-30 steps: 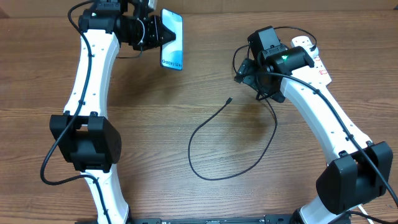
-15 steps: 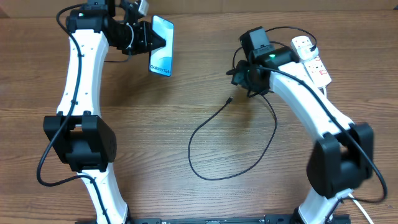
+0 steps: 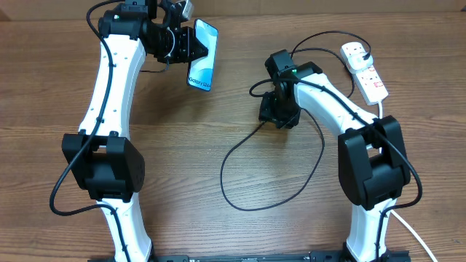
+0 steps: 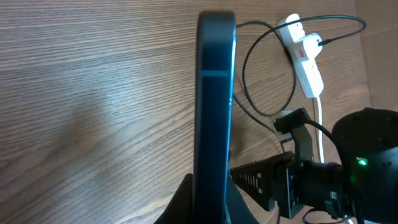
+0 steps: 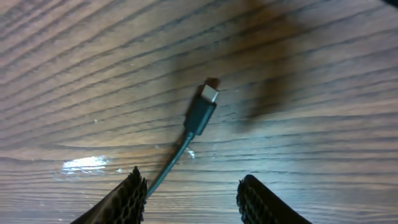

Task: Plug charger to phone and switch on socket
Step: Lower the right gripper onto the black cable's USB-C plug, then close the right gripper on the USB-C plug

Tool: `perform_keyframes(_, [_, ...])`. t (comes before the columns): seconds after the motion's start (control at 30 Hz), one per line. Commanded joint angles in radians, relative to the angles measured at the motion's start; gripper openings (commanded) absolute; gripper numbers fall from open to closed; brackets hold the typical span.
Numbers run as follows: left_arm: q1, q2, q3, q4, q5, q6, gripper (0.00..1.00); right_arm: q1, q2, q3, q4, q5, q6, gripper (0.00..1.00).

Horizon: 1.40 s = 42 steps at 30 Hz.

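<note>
Left claw (image 4: 207, 200) pinching one phone (image 3: 203, 55); right claw (image 5: 194, 190) spread astride one charger (image 5: 200, 115) tip; one socket (image 3: 366, 69).

1. Left arm (image 3: 109, 80): long, curved white shells joined by bulky black joint housings, with a black cable looping alongside.
2. Right arm (image 3: 331, 98): the same white-and-black build, with a small green light (image 3: 293, 70) on its black wrist.
3. Right gripper (image 5: 191, 198): black fingers (image 5: 127, 200) with ribbed faces.
</note>
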Motion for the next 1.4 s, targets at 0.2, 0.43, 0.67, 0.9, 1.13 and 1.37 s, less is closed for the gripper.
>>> perform_keyframes(0.2, [-0.007,-0.024,0.005,0.004,-0.099,-0.093,0.04,0.015,0.002,-0.005,0.028,-0.011,0.117,0.43])
perform_keyframes(0.43, [-0.008,-0.024,0.005,0.006,-0.099,-0.093,0.04,0.036,0.002,-0.005,0.036,0.082,0.156,0.41])
perform_keyframes(0.67, [-0.008,-0.023,0.005,0.013,-0.099,-0.093,0.04,0.037,0.013,-0.005,0.068,0.201,0.187,0.39])
perform_keyframes(0.9, [-0.01,-0.023,0.005,0.013,-0.099,-0.093,0.04,0.037,0.045,-0.005,0.095,0.198,0.183,0.39])
perform_keyframes(1.13, [-0.01,-0.023,0.005,0.015,-0.099,-0.093,0.04,0.037,0.064,-0.005,0.071,0.198,0.179,0.39])
perform_keyframes(1.37, [-0.01,-0.023,0.005,0.015,-0.098,-0.108,0.04,0.037,0.064,-0.005,0.022,0.195,0.18,0.36])
